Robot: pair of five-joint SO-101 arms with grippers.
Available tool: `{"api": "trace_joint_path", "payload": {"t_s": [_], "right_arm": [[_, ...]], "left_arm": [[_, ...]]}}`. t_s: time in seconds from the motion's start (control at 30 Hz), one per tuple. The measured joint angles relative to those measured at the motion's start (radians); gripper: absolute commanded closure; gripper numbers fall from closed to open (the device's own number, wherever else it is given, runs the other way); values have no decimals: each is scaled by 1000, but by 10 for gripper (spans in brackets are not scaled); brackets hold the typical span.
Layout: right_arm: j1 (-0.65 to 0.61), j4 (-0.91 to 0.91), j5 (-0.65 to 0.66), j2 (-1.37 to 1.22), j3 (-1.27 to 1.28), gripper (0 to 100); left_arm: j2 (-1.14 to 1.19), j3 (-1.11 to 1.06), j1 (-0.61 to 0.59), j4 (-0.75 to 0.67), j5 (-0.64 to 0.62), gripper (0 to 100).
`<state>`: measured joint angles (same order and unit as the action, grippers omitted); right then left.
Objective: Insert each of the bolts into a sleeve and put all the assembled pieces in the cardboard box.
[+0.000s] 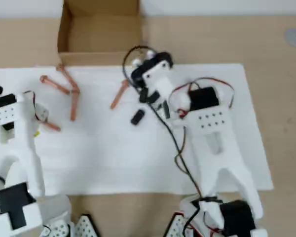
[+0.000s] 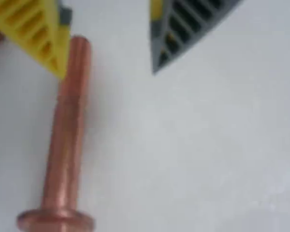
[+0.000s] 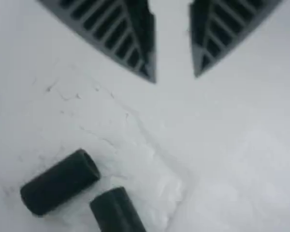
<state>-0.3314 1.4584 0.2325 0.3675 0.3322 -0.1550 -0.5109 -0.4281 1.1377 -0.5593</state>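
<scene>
Copper bolt point(image 2: 63, 145): lies flat on the white foam sheet point(image 1: 113, 158), with its head turned away from the left arm and its plain shank end at the yellow finger.
Left fingers point(image 2: 34, 29): spread wide and grasping nothing. The yellow one overlaps the shank end, though contact cannot be confirmed. The grey one stands well apart over bare foam.
Right fingers point(image 3: 116, 29): parted by a moderate gap and grasping nothing, low over the foam.
Black sleeves point(image 3: 60, 188): two lie on their sides just beside each other, near the right fingers but not between them.
Other bolts point(image 1: 74, 101): scattered loose on the left part of the sheet, with one nearer the middle.
Cardboard box point(image 1: 64, 34): open, at the far edge of the sheet on the tabletop point(image 1: 276, 98).
Step in hand (judgement): the left arm's pick-up of the bolt. Bolts and sleeves all lie apart, so the task looks barely begun.
Method (judgement): shift sideways until the shank sits midway between the fingers. Close squarely across it near the head, leaving the plain end free for a sleeve.
Risk (judgement): closing from the present offset would likely push or roll the round shank away.
</scene>
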Motion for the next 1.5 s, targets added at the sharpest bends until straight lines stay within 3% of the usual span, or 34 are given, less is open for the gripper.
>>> {"api": "trace_joint_path", "payload": {"t_s": [0.33, 0.6, 1.0, 1.33, 1.5], "right_arm": [[-40, 0, 23, -2, 0, 927], [-40, -25, 23, -2, 12, 927], [-40, -26, 23, -2, 12, 926], [-40, -26, 23, -2, 12, 926], [-40, -26, 23, -2, 12, 926]], "left_arm": [[21, 0, -89, -97, 11, 872], [21, 0, -83, -129, 11, 872], [25, -129, -68, -342, 9, 872], [124, -123, -63, -342, -12, 872], [238, 18, -63, -224, -21, 872]]}}
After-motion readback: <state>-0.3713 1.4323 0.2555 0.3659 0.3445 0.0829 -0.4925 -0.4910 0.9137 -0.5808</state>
